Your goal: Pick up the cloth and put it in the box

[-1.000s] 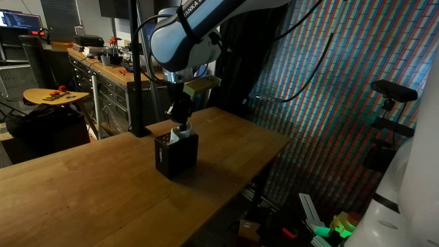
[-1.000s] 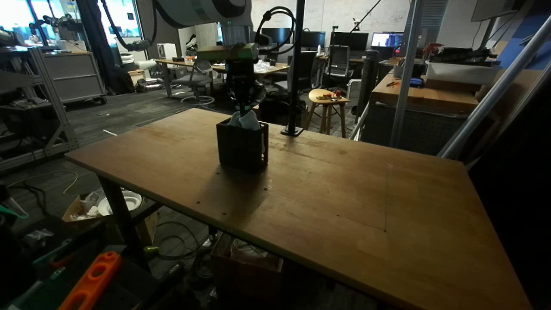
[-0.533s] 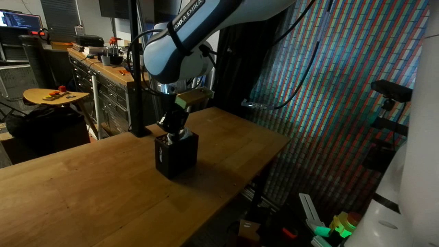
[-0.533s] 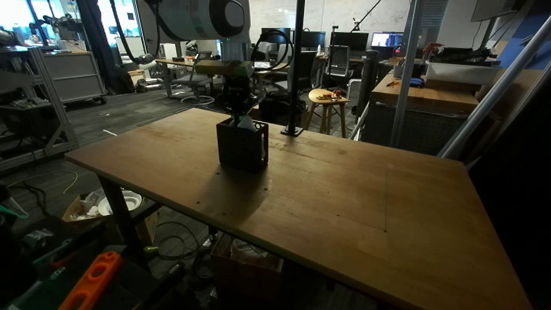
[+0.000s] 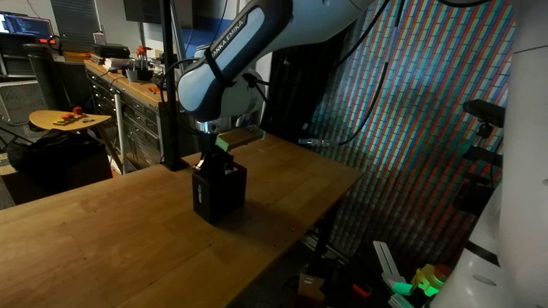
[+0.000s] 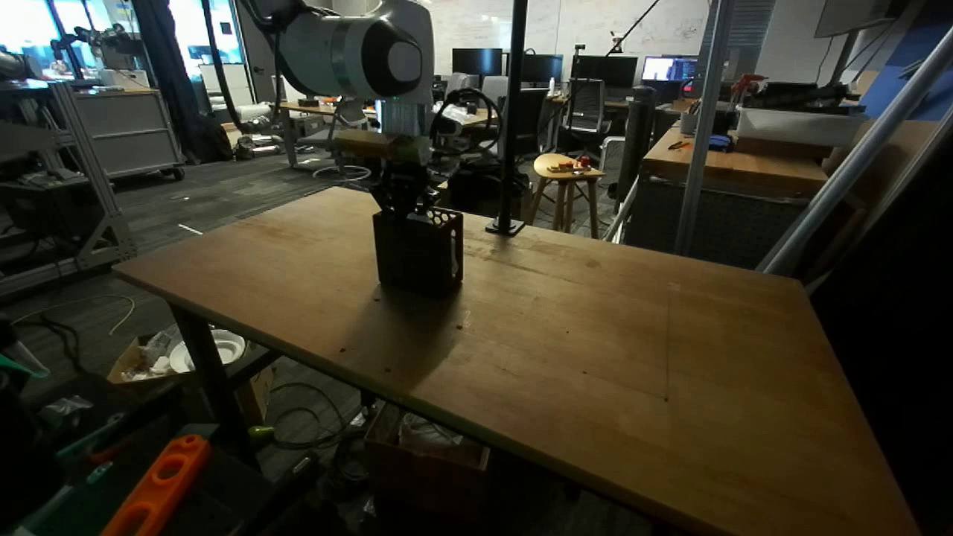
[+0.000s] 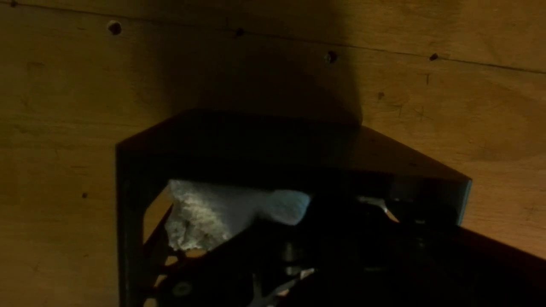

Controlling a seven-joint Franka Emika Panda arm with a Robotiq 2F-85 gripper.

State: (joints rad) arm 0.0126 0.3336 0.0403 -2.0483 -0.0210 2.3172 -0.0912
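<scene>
Bench (image 6: 633,335): A wooden work surface, dotted with small dark holes, stretches across both exterior views.
Robot arm (image 5: 239,51): Pale with dark trim and lettering along its side, it extends in from the right in an exterior view, wrist turned down over the bench.
Pole (image 5: 169,85): A black upright stands on a flat foot at the bench's far edge.
Stool (image 5: 43,117): Beyond that edge, a light wooden seat carries several small pieces (image 5: 67,116), red among them.
Box (image 5: 222,196): Black and open-topped, it stands upright on the bench, near the pole but apart from it, with round holes piercing part of its wall.
Tool (image 5: 216,166): Black, it points down into the mouth of the box; the fingertips hidden inside are shut, but whether they are clenched on anything thin cannot be told.
Block (image 6: 383,147): A tan and green bar juts from the wrist just above the tool.
Cloth (image 7: 200,213): Pale and crumpled, it is inside the box, showing at the left of the opening in the wrist view. Its bluish right end runs up to the tool's dark shape, too dark there to judge contact.
</scene>
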